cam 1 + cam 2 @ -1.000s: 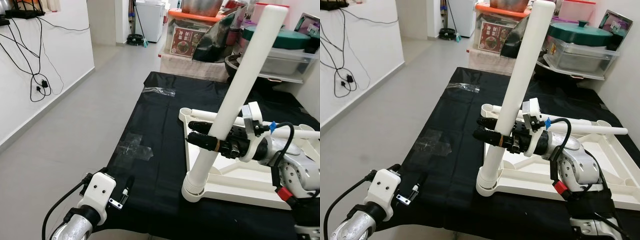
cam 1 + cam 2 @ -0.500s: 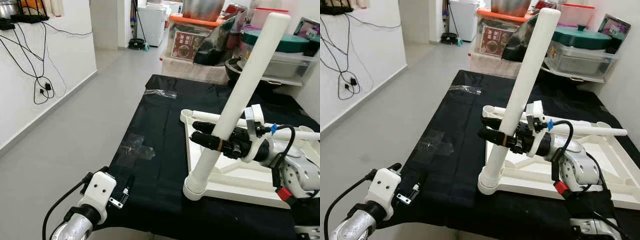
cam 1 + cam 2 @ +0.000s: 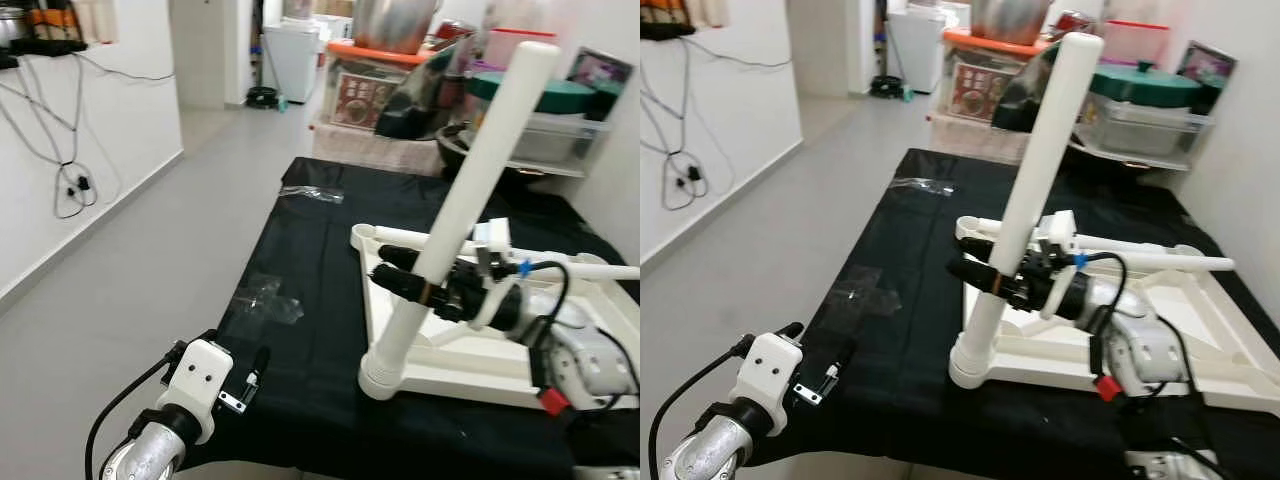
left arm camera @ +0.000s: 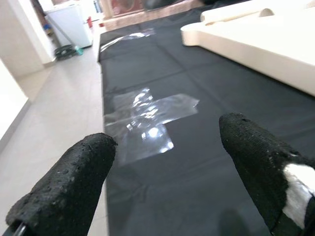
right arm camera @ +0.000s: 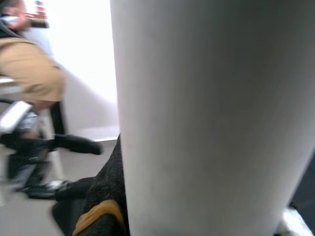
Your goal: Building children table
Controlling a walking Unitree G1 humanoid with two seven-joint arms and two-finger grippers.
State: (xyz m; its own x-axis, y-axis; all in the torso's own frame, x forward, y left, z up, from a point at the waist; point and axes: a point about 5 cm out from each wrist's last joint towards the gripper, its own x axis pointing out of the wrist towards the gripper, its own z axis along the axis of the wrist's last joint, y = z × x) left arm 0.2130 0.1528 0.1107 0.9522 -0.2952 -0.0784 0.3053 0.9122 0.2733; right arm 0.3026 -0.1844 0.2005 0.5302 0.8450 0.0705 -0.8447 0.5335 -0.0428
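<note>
A long white table leg stands tilted, its foot in the corner socket of the upturned white table top. My right gripper is shut on the leg at about a third of its height; in the right wrist view the leg sits against a black finger. A second white leg lies across the table top. My left gripper is open with nothing in it, low by the front left corner of the black-covered table.
Clear plastic wrappers lie on the black cloth. Storage boxes and pots are stacked behind the table. A white wall with hanging cables runs along the left, with grey floor between. A seated person shows blurred.
The whole picture has shifted and blurred a little, so the camera has moved. My right gripper stays shut on the leg at the same height; the left arm has not moved.
</note>
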